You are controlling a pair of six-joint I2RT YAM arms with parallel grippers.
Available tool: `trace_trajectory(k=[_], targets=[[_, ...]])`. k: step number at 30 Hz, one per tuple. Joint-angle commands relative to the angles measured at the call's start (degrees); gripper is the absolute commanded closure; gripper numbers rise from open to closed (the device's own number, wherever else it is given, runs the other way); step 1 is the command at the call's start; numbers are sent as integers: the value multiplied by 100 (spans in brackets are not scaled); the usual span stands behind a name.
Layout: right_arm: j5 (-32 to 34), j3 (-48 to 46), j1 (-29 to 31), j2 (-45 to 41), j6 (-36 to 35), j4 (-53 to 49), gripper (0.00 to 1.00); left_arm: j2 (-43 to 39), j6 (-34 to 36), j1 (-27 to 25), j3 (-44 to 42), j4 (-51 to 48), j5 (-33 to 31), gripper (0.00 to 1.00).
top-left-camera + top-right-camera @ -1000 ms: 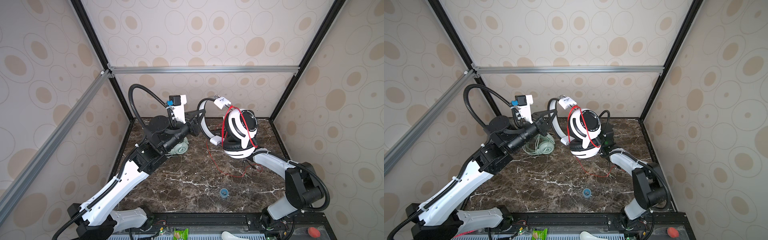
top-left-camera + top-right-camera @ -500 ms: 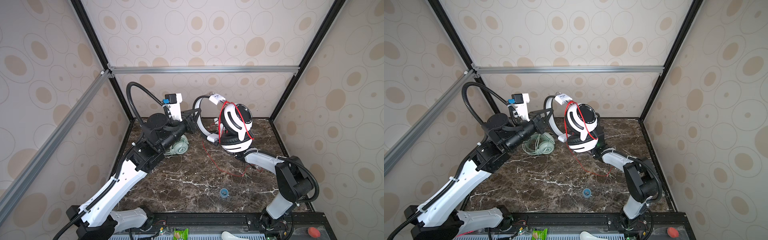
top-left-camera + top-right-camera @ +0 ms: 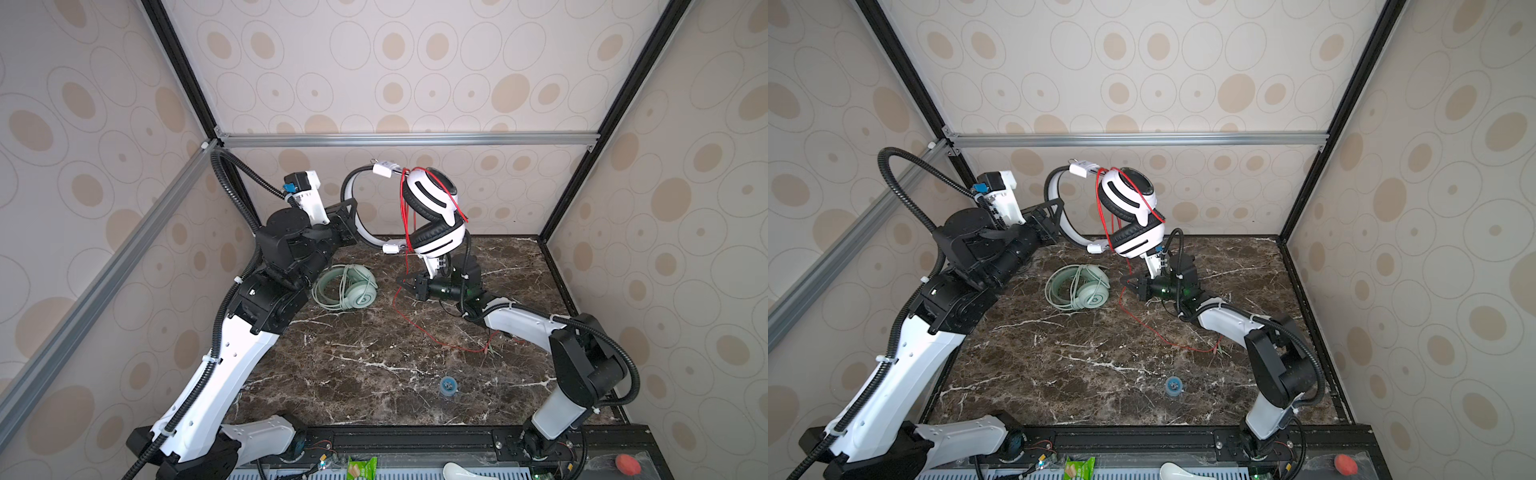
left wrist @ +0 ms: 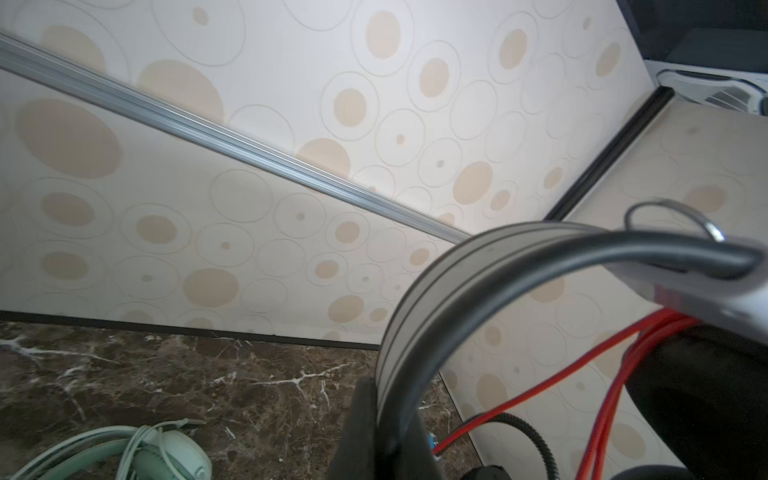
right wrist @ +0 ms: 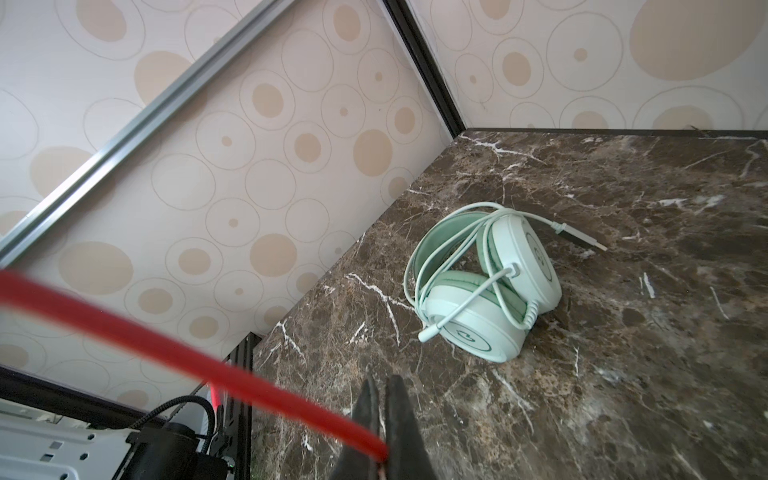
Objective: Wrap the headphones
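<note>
White-and-black over-ear headphones (image 3: 432,212), held aloft above far middle of dark marble worktop (image 3: 374,365) by left jaws clenched on headband (image 4: 415,316), leaving right jaws, pinched on thin red cord (image 5: 208,363), to wind it.

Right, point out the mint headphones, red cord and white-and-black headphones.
mint headphones (image 5: 473,332): right wrist view, lower earcup.
red cord (image 5: 166,357): right wrist view, mid-stretch.
white-and-black headphones (image 3: 430,193): a top view, upper earcup.
</note>
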Motion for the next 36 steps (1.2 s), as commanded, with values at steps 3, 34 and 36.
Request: trace_trajectory(k=[3, 34, 36], targets=[[731, 182, 494, -778, -814, -1956, 100, -164, -567, 90, -257, 864, -1005, 100], [1671, 680, 1659, -2446, -2895, -5655, 100, 1350, 1106, 435, 143, 1043, -2683, 100], [1737, 869, 1659, -2429, -2973, -5784, 100, 1384, 1230, 441, -30, 1048, -2728, 100]])
